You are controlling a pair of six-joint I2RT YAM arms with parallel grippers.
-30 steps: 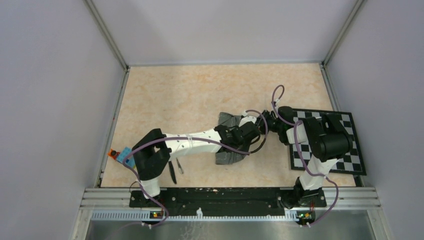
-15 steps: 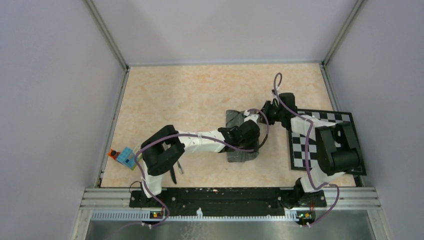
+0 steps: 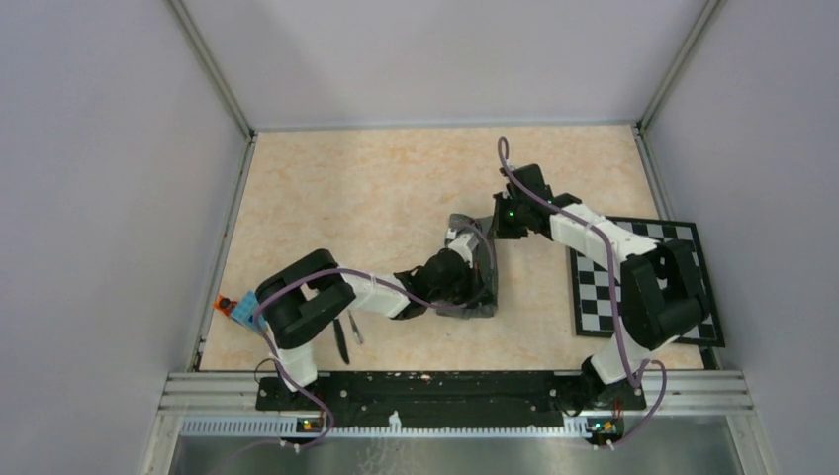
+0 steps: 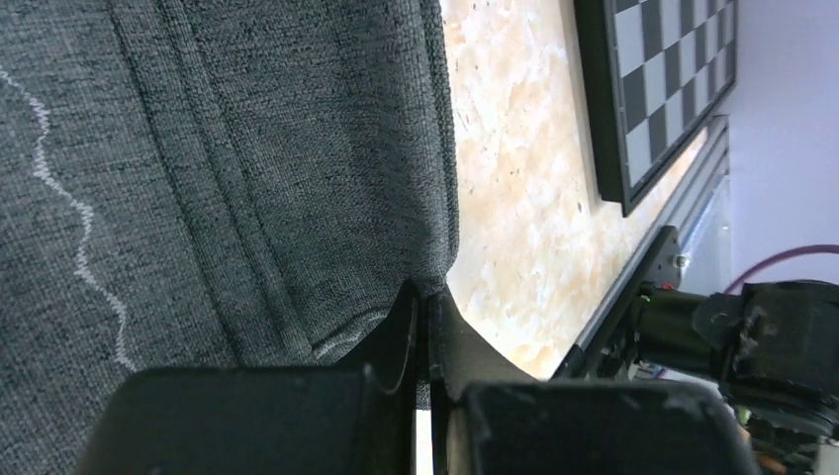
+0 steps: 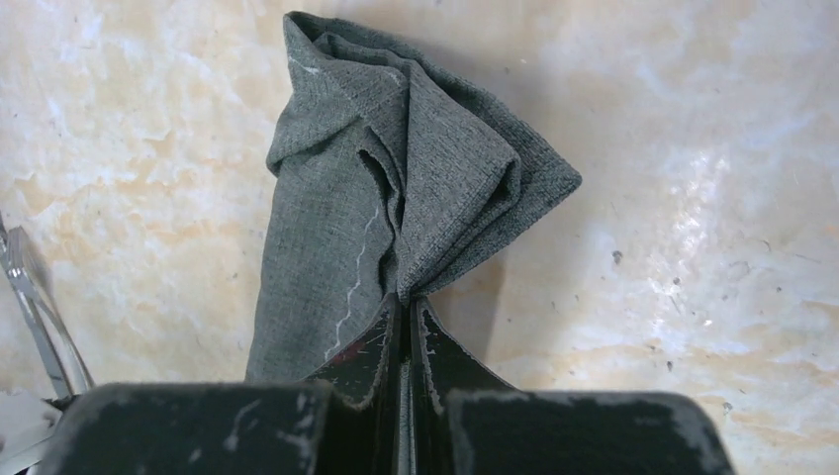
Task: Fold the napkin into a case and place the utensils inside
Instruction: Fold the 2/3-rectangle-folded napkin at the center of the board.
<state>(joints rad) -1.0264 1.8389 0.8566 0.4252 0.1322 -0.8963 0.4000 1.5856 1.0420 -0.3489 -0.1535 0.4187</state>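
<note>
Over at the left near corner of the desk (image 3: pixel 376 188), a small orange and blue object (image 3: pixel 240 307) is sitting by the side rail. Just to its right, the utensils (image 3: pixel 342 342) are lying side by side close to the near edge, partly tucked under the bent left arm and well apart from the cloth.

The left arm is reaching rightward across the desk toward the middle. Its tool (image 4: pixel 427 297) is pinching the napkin (image 3: pixel 486 272) with the jaws pressed fully together on the cloth's hem, right at a near corner where the folded layers are meeting. In the wrist view, the grey weave (image 4: pixel 247 148) is filling most of the picture, with a pale stitched line wandering down it.

The napkin is lying in the middle of the desk as a narrow, rumpled strip running from near to far, resting on the desk surface between the two arms.

The right arm is reaching in from the right and bending over the strip's far end. Its tool (image 5: pixel 404 302) is also clamped tight, gripping a bunched, pleated end of the cloth (image 5: pixel 416 178), which is fanning out loosely beyond the fingertips.

Farther right, the black-and-white checkered board (image 3: pixel 594 297) is lying flat near the right wall, partly under the right arm and clear of the napkin.
</note>
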